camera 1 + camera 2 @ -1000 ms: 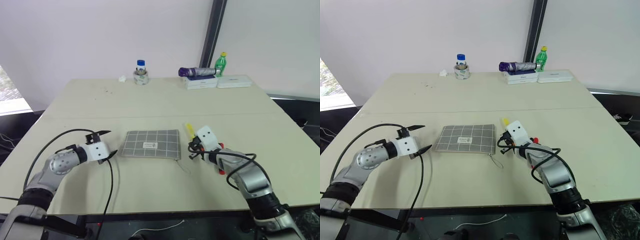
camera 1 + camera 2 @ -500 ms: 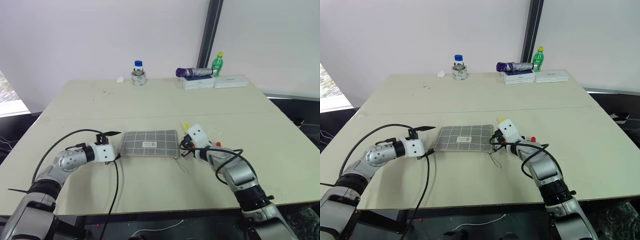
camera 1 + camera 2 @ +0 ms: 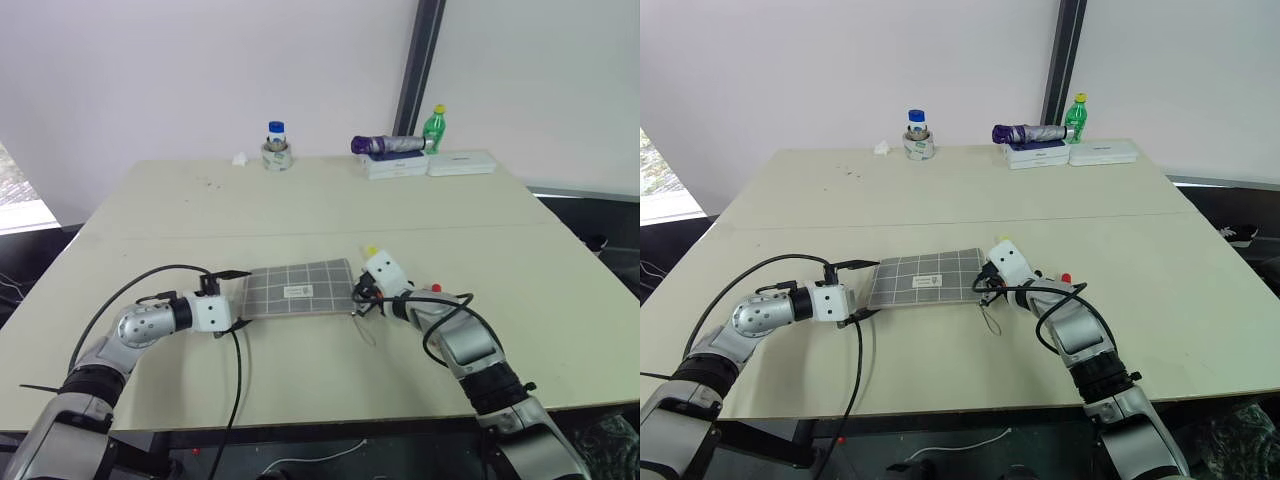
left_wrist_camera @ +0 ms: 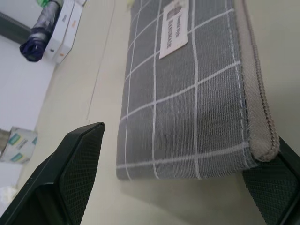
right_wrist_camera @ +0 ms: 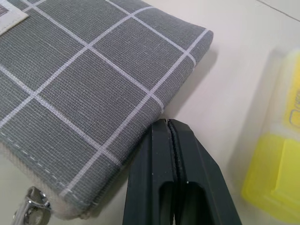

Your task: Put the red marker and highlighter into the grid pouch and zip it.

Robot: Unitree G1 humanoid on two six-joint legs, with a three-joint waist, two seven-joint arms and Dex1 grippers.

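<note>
Left wrist view puts my left end effector at the near short end of the grid pouch, fingers spread wide on either side of that end, not clamped on it. From the head camera I see the pouch lying flat on the worktop, mid-way between both arms. My right end effector sits at the pouch's opposite end, fingers pressed together with nothing between them, tips right at the middle of that short edge. Just beside it lies the highlighter. I can make out a bit of the red marker behind my right wrist. Far back stand a jar, a folded umbrella on white boxes, and a green bottle.
</note>
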